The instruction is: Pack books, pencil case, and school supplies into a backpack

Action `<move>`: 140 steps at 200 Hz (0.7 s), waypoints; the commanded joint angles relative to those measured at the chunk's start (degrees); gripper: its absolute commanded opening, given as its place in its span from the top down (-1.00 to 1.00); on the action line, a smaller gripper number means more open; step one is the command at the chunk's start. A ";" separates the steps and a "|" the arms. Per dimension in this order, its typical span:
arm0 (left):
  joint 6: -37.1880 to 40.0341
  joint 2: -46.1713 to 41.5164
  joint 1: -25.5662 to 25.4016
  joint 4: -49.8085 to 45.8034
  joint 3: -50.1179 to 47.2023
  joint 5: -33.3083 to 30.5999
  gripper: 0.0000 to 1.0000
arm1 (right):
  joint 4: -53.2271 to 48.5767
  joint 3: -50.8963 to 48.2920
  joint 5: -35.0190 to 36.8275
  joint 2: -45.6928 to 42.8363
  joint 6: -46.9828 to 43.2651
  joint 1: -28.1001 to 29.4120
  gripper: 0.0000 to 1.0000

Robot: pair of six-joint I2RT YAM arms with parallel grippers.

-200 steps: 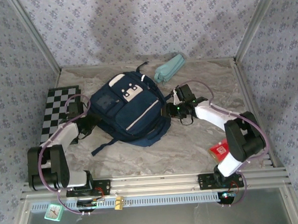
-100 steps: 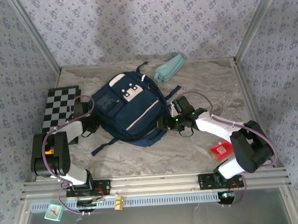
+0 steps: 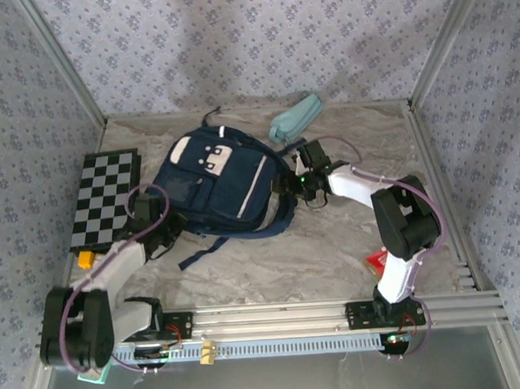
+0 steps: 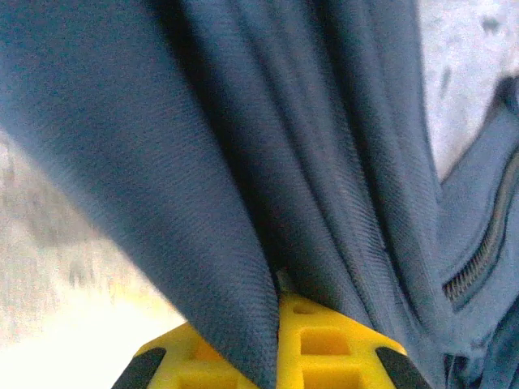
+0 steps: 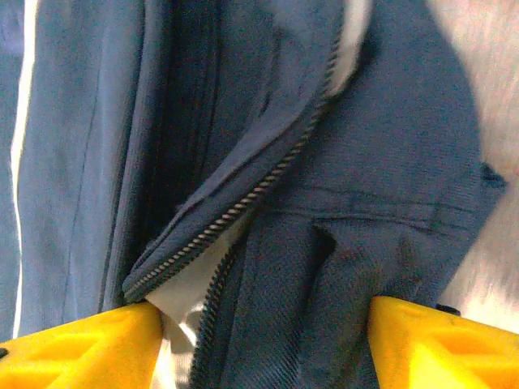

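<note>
The navy backpack (image 3: 216, 184) lies flat at the table's centre left, its white patches toward the back. My left gripper (image 3: 163, 232) is at its near left corner, shut on a fold of the blue fabric (image 4: 243, 121), which is pinched between the yellow fingers (image 4: 324, 340). My right gripper (image 3: 287, 183) is at the bag's right edge. Its yellow fingers (image 5: 81, 348) stand wide apart, open, with the zipper edge (image 5: 243, 203) and blue cloth between them. The teal pencil case (image 3: 295, 118) lies behind the backpack. The red packet of school supplies (image 3: 377, 258) peeks out beside the right arm. The books are out of view.
A black-and-white checkered board (image 3: 103, 198) lies at the left, beside the left arm. Patterned walls and metal posts close the table on three sides. A loose dark strap (image 3: 202, 250) trails from the bag toward the near edge.
The left gripper has shut on the backpack's fabric and pulled back toward me. The bag has turned and shifted left and back. The right gripper followed it and its jaws spread wider.
</note>
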 commanded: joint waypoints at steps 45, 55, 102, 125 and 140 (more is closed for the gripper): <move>-9.42 -14.25 -7.73 -8.75 -3.19 -0.18 1.00 | -9.28 -5.31 9.75 -11.37 -9.20 0.07 -0.59; -10.07 -14.51 -8.14 -8.30 -3.57 -0.08 1.00 | -10.72 -8.15 12.07 -15.55 -9.39 0.92 -0.61; -13.98 -13.02 -14.87 -6.38 -1.67 -3.12 1.00 | -18.54 -14.45 21.32 -30.26 -6.31 11.82 -0.59; -15.08 -13.16 -16.67 -8.01 -0.59 -4.85 1.00 | -22.10 -13.32 24.15 -33.15 -5.33 18.50 -0.50; -16.77 -13.69 -17.79 -6.72 -1.13 -4.82 1.00 | -21.73 -13.04 25.70 -32.99 -3.00 23.94 -0.42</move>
